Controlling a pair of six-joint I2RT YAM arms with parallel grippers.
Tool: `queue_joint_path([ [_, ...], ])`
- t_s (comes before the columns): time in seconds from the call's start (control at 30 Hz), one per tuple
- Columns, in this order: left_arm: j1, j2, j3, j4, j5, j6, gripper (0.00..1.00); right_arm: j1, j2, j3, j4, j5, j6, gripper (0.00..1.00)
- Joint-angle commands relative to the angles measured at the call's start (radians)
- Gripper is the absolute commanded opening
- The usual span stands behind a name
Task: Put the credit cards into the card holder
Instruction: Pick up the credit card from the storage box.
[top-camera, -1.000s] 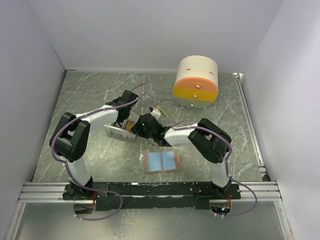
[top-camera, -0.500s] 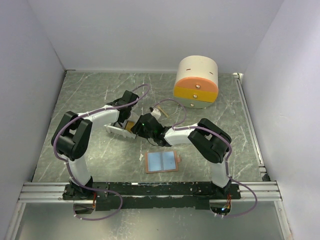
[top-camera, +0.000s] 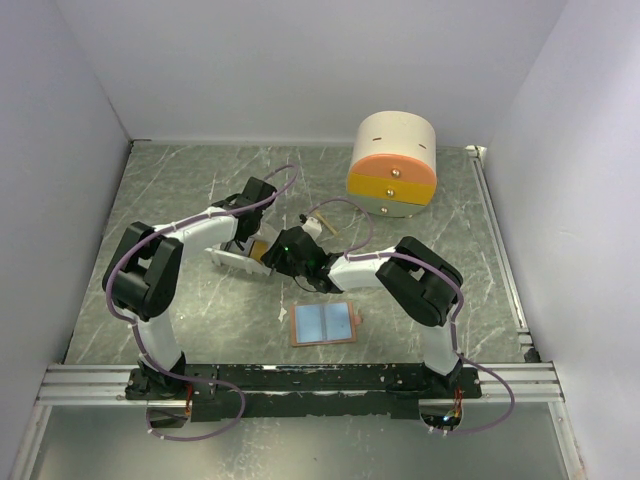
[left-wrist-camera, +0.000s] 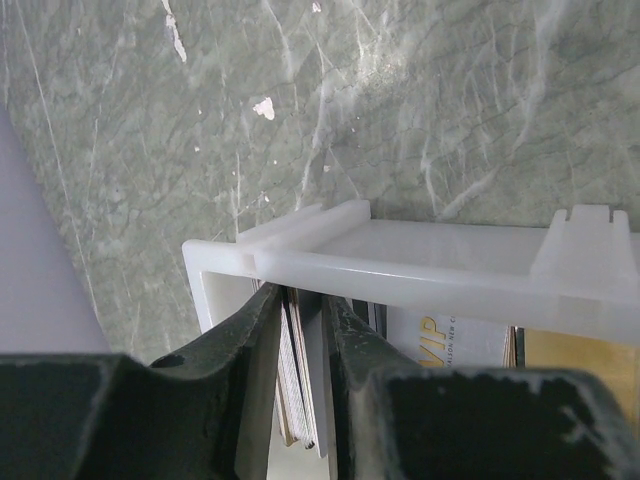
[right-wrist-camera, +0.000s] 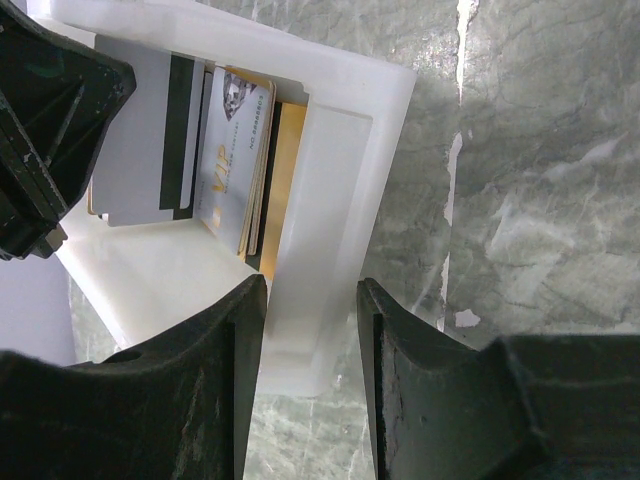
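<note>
Several credit cards stand on edge in the white tray (top-camera: 228, 258). In the left wrist view my left gripper (left-wrist-camera: 300, 295) reaches into the tray (left-wrist-camera: 400, 265) and is shut on a few cards (left-wrist-camera: 296, 385). A white VIP card (left-wrist-camera: 450, 335) and a gold card (left-wrist-camera: 575, 360) stand beside them. In the right wrist view my right gripper (right-wrist-camera: 312, 285) straddles the tray's end wall (right-wrist-camera: 340, 150), pinching it, with the cards (right-wrist-camera: 235, 150) just beyond. The card holder (top-camera: 323, 322) lies open, light blue inside, on the table in front of the tray.
The round cream, orange and yellow drawer box (top-camera: 392, 165) stands at the back right. A thin wooden stick (top-camera: 318, 220) lies behind the right wrist. Both arms meet over the tray at the table's middle left. Walls close in the table on three sides.
Hardly anything differs. The left wrist has shifted very slightly toward the back; both grippers stay at the tray.
</note>
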Motion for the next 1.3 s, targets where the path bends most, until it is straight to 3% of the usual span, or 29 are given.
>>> queue_joint_path([
  [0.0, 0.016, 0.008, 0.038, -0.009, 0.005, 0.022, 0.29, -0.003, 0.008, -0.016, -0.011, 0.002, 0.003, 0.41],
  [0.4, 0.015, 0.021, 0.106, -0.111, 0.076, -0.013, 0.07, -0.003, 0.022, -0.018, -0.001, -0.014, 0.027, 0.41],
  [0.97, 0.015, 0.044, 0.230, -0.287, 0.118, -0.050, 0.07, -0.001, 0.029, -0.007, 0.000, -0.024, 0.041, 0.42],
  [1.27, 0.017, 0.021, 0.280, -0.337, 0.112, -0.057, 0.07, -0.001, 0.011, -0.010, -0.011, -0.022, 0.031, 0.55],
])
